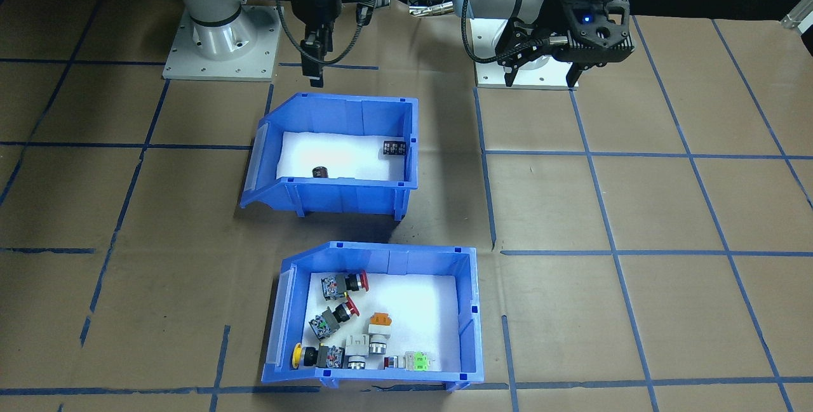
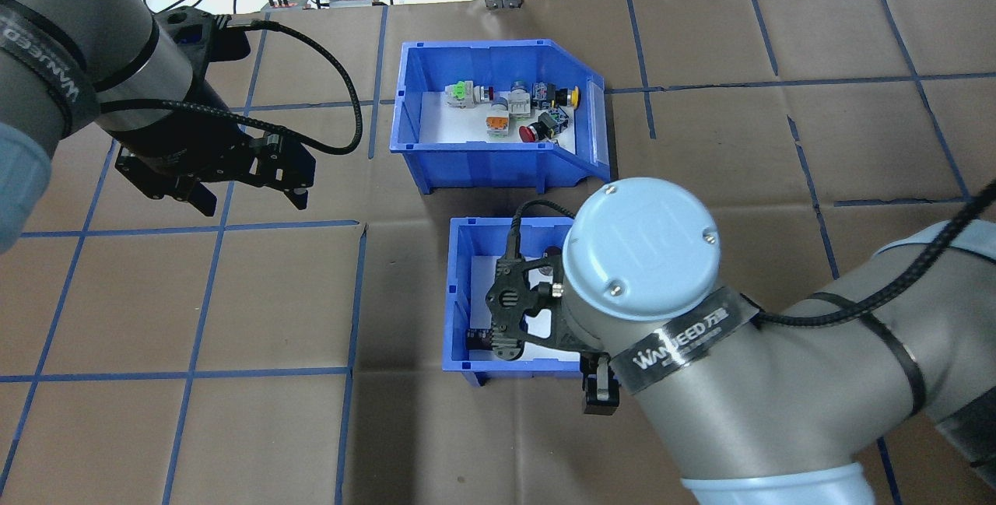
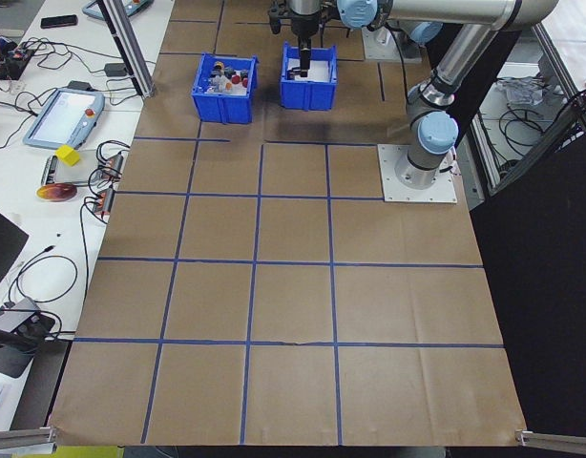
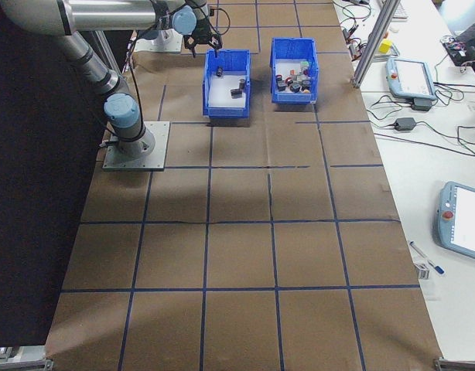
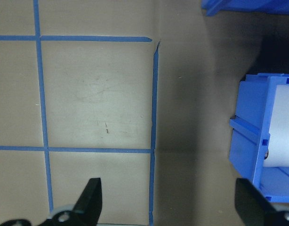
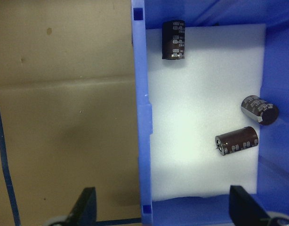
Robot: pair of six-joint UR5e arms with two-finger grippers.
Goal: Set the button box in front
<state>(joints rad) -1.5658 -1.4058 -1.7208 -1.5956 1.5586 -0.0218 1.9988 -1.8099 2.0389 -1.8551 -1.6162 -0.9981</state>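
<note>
The button box (image 1: 371,317) sits on the table's operator side, just beyond the capacitor bin (image 1: 336,155), a strip of bare paper between them. The right gripper (image 6: 161,207), jaws spread, straddles the capacitor bin's side wall. The left gripper (image 1: 540,75), also spread, hangs over bare paper beside that bin. The right arm hides most of that bin from overhead

Button box (image 1: 469,310): smooth glossy blue plastic, white matt foam liner (image 1: 432,317). Second bin (image 1: 346,193) same plastic, foam. Capacitors (image 6: 236,140): dark shiny sleeves. Table (image 1: 667,209): matt brown paper, blue tape lines. Grippers: matt black plastic. Arms: brushed grey metal, pale-blue caps.
</note>
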